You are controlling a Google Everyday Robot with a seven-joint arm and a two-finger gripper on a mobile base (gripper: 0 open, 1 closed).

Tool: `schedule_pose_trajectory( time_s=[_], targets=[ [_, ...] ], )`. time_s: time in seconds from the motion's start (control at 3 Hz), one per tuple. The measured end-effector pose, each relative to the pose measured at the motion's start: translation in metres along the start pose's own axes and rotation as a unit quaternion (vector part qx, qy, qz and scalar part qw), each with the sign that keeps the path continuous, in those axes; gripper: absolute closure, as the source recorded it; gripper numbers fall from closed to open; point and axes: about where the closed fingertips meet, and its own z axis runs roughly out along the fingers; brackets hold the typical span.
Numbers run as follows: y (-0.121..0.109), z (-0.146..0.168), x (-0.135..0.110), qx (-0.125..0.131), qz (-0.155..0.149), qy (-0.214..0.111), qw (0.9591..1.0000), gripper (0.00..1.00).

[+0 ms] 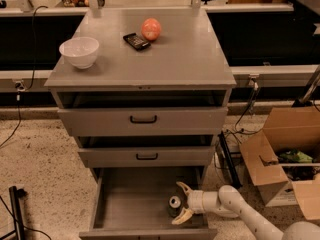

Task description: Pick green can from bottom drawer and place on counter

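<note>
The green can [174, 205] stands upright on the floor of the pulled-out bottom drawer [130, 204], toward its right side, silver top showing. My gripper [180, 203] reaches in from the right on a white arm and is open. One finger lies behind the can and the other in front of it, so the can sits between them. The counter [170, 59] is the grey cabinet top above.
On the counter sit a white bowl [79, 51], a black phone-like device [136, 41] and an orange-red ball [151, 29]. The two upper drawers [143, 119] are slightly open. An open cardboard box [285, 154] stands on the floor at right, cables beside the cabinet.
</note>
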Motion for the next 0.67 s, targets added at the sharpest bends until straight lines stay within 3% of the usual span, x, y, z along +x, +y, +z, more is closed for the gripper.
schedule_pose_trajectory(
  time_s=[0.67],
  targets=[
    [0.0002, 0.0037, 0.003, 0.005, -0.004, 0.021, 0.9998, 0.0]
  ],
)
